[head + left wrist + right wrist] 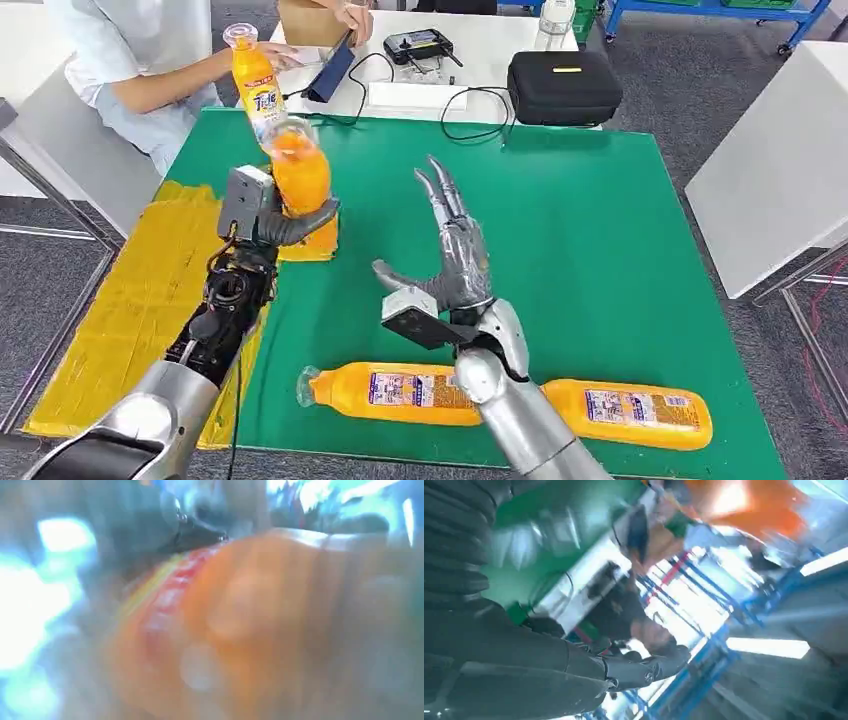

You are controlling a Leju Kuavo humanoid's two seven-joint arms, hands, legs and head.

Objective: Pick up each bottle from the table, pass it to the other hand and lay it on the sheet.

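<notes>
An orange bottle point(298, 168) is being gripped by the left hand point(268, 215) and held raised above the left part of the green tabletop point(600, 220), tilted with its cap end toward the far edge. The hand's fingers are being wrapped around the bottle's lower body. In the left wrist view the same bottle point(260, 625) is being shown blurred and very close.

The right hand point(448, 258) is being held open above the middle of the tabletop, fingers stretched apart and pointing toward the far edge, with nothing in it. In the right wrist view its dark fingers point(644, 670) are being seen extended.

A yellow sheet point(120, 320) is being draped along the left edge of the tabletop. Two more orange bottles are lying on their sides near the front edge: one point(385, 392) left of the right forearm, the other point(630, 412) toward the front right corner.

A further upright bottle point(254, 80) is standing at the far left corner. A black case point(563, 87) is resting on the white table point(480, 45) beyond the far edge.
</notes>
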